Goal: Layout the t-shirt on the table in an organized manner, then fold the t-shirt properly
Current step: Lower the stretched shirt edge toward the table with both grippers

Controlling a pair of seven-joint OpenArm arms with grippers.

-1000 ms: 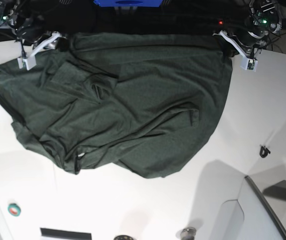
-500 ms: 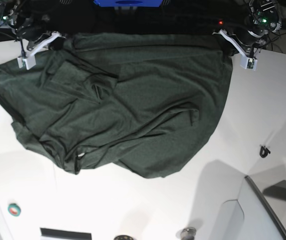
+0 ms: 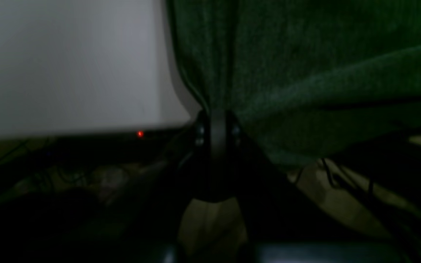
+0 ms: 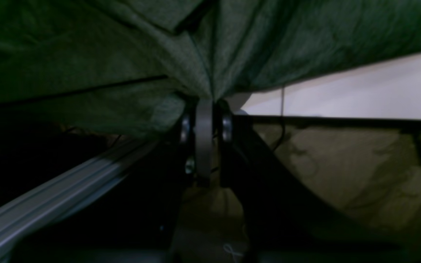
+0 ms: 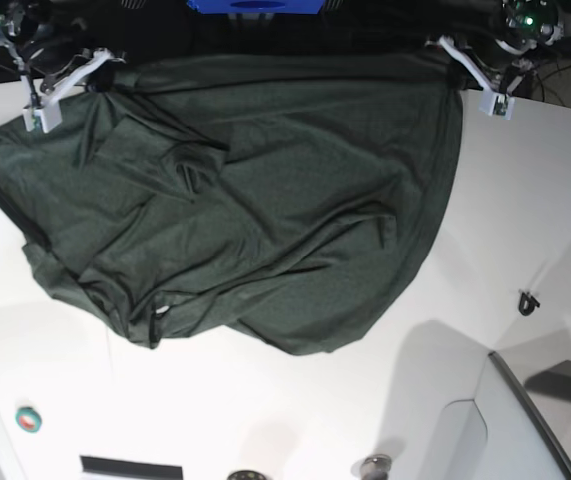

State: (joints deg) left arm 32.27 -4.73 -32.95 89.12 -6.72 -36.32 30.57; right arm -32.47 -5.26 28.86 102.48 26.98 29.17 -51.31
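**Both pincers clamped on the shirt's far edge**

While the dark green t-shirt point(image 5: 235, 200) lies spread and wrinkled across the white worktop point(image 5: 295, 420), both arms hold its far edge at the back of the base view. At about 11 o'clock in that view, the right pincer point(image 5: 105, 75) is pressed together on a corner of the cloth; the right wrist view shows its jaws meeting on a gathered bunch of fabric point(image 4: 210, 73) that fans out from the grip, with the worktop's edge point(image 4: 360, 95) just beyond at 3 o'clock. At about 1 o'clock in the base view, the left pincer point(image 5: 455, 68) is likewise pinching the opposite corner; the left wrist view shows cloth point(image 3: 305, 73) converging into the shut jaws, with the pale worktop point(image 3: 68, 65) at 10 o'clock.

Between the two grips the shirt's far edge runs nearly straight along the worktop's back rim. From there the garment billows toward 6 o'clock in a rounded shape, with heavy creases and an overlapping fold at 9 o'clock from its middle. A small green and red roll point(image 5: 28, 420) sits at 7 o'clock, well apart from the cloth, and a small black clip point(image 5: 529, 301) lies at 4 o'clock.
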